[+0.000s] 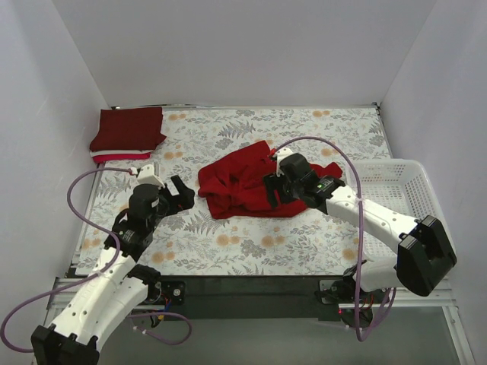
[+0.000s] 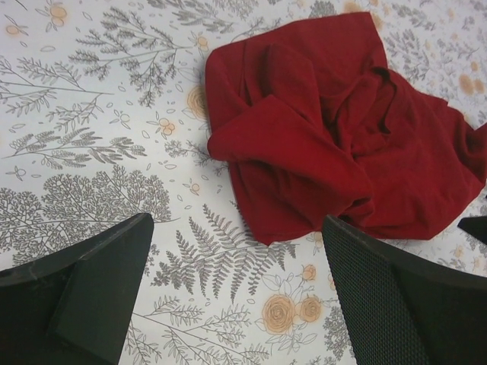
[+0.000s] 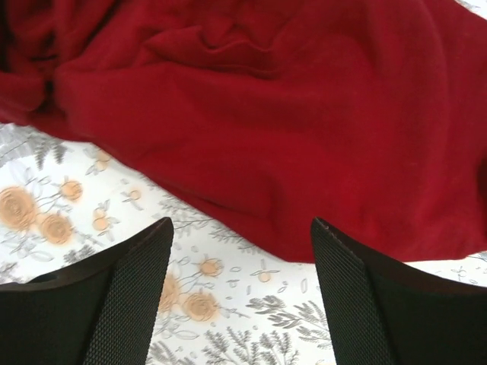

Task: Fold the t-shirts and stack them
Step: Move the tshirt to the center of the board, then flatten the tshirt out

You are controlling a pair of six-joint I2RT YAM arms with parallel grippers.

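Note:
A bright red t-shirt (image 1: 242, 186) lies crumpled in the middle of the flowered tablecloth. My left gripper (image 1: 183, 195) is open just left of it. In the left wrist view its jaws (image 2: 237, 222) stand wide over bare cloth pattern, and the shirt's (image 2: 319, 129) near corner lies just beyond them. My right gripper (image 1: 272, 190) hovers open over the shirt's right side. In the right wrist view its fingers (image 3: 242, 222) straddle the shirt's (image 3: 266, 114) hem with nothing pinched. A folded dark maroon t-shirt (image 1: 128, 129) tops a stack at the far left corner, with thin white and pinkish-red edges (image 1: 116, 157) showing beneath it.
A white plastic lattice basket (image 1: 403, 164) stands at the right edge of the table, beside the right arm. White walls close in the table on the left, back and right. The tablecloth (image 1: 251, 243) lies flat in front of the red shirt.

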